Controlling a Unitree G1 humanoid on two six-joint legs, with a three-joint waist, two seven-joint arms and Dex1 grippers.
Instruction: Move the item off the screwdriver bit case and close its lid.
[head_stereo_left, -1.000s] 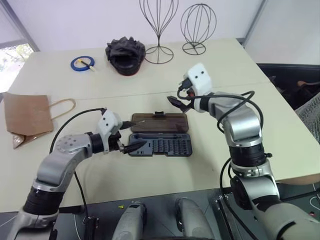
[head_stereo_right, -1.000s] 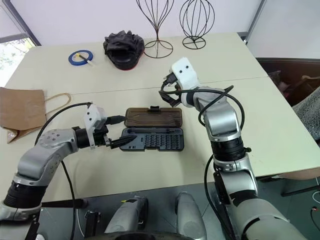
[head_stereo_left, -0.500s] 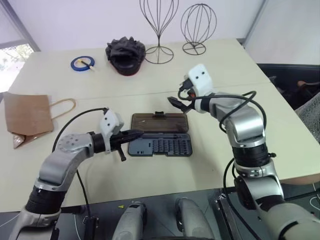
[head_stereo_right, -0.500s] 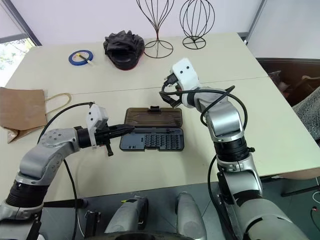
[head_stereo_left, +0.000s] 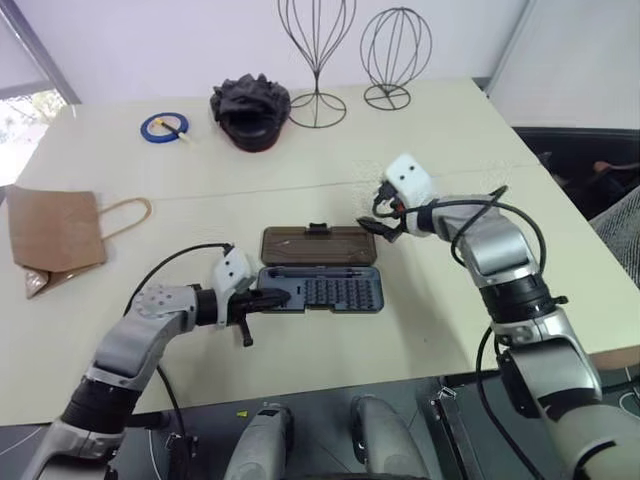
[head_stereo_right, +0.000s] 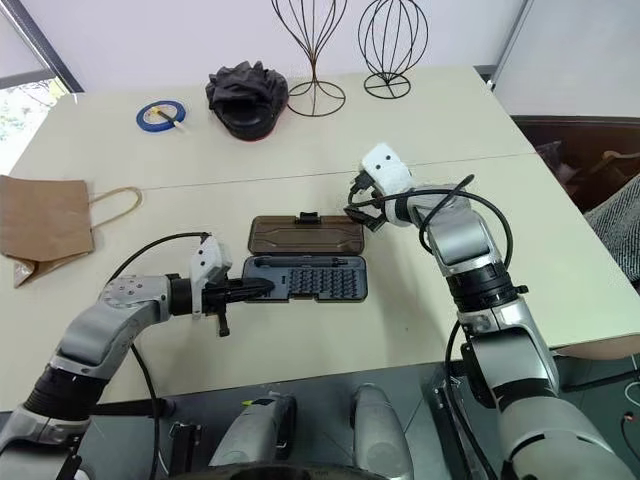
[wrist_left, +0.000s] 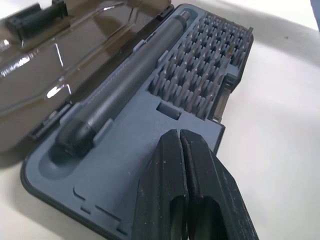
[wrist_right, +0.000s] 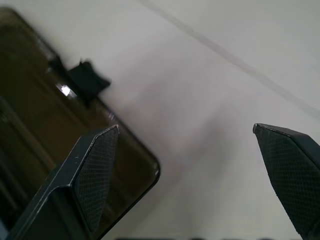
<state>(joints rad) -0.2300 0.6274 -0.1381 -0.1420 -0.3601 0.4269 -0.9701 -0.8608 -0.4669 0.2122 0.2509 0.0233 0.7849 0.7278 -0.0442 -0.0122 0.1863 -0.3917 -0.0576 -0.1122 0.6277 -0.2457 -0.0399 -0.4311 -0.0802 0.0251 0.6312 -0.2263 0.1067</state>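
— Left wrist view: left end effector (wrist_left: 181, 145) has its fingers pressed together, gripping nothing, tip over the grey tray of the open case (head_stereo_left: 322, 289).

— And the right end effector (head_stereo_right: 362, 212)?

— Spread wide, empty, at the far right corner of the lid (head_stereo_left: 318, 245), which lies flat open on the surface (head_stereo_left: 420, 130). Paper bag (head_stereo_left: 55, 232) sits well off left, clear of the case.

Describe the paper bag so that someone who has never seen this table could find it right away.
Start at the wide beige table and follow it to the robot's far left edge, well away from the open screwdriver bit case in the middle. There lies the paper bag, flat, brown, with tan cord handles looping toward the case. It is the only paper thing; the blue tape roll lies farther back.
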